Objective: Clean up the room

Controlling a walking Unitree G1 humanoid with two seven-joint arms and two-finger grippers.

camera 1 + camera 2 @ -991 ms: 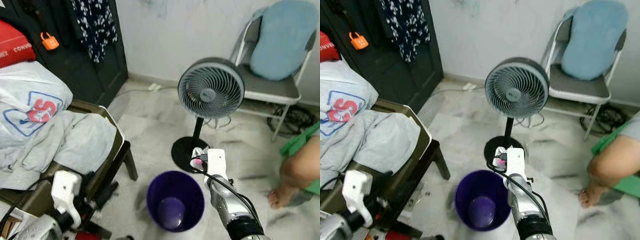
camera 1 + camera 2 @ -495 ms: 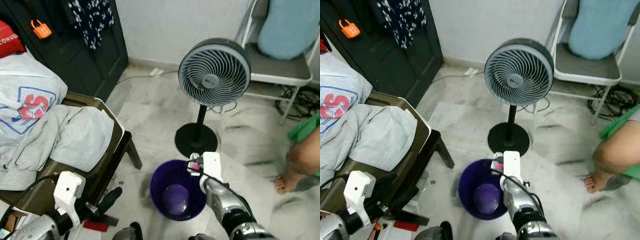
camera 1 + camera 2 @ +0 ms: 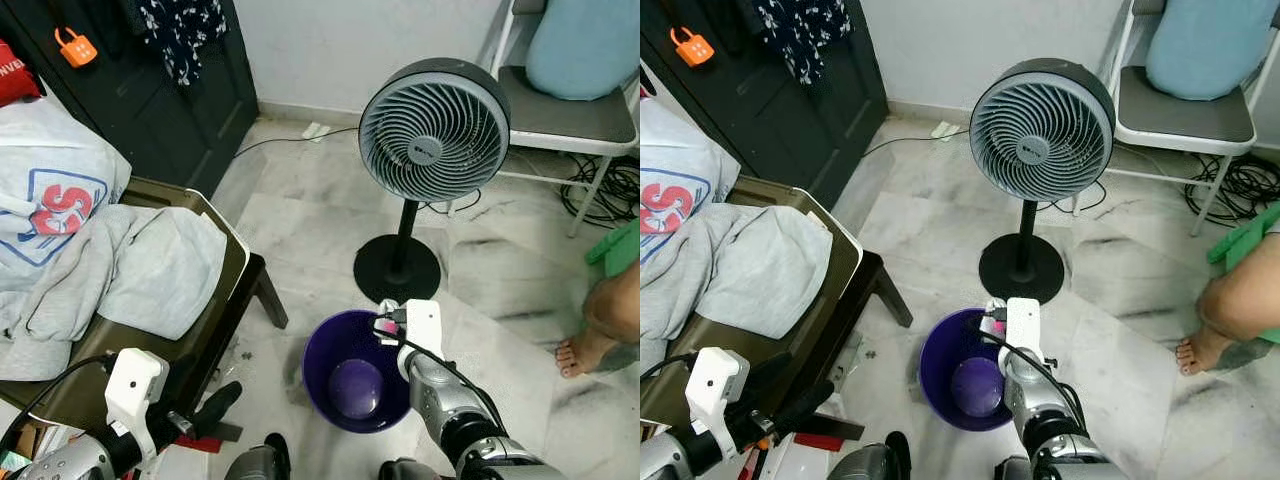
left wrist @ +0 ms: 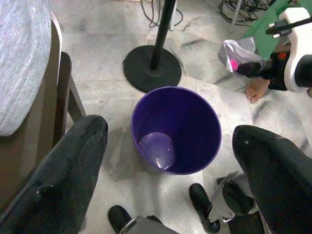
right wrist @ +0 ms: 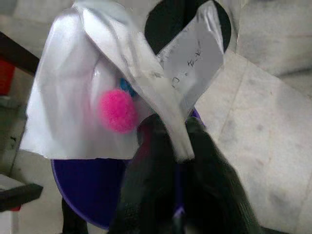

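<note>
A purple bin (image 3: 318,352) stands on the marble floor in front of me, with nothing but its bare bottom inside. My right gripper (image 3: 388,325) is shut on a crumpled silver wrapper (image 5: 92,83) with a pink spot, and holds it just above the bin's far right rim. The wrapper (image 4: 235,54) also hangs beyond the bin (image 4: 197,129) in the left wrist view. My left gripper (image 3: 218,398) is open and raised, on the bin's left beside the chair leg.
A standing fan (image 3: 430,130) rises just behind the bin. A brown chair (image 3: 215,330) piled with grey clothes is on the left, and a folding chair (image 3: 565,110) with a blue cushion at the back right. A person's foot (image 3: 578,352) and cables (image 3: 615,185) lie on the right.
The camera has tilted down and moved in, so the whole scene has shifted. My right gripper still holds the wrapper at the bin's rim. The left gripper's fingers are still in view.
</note>
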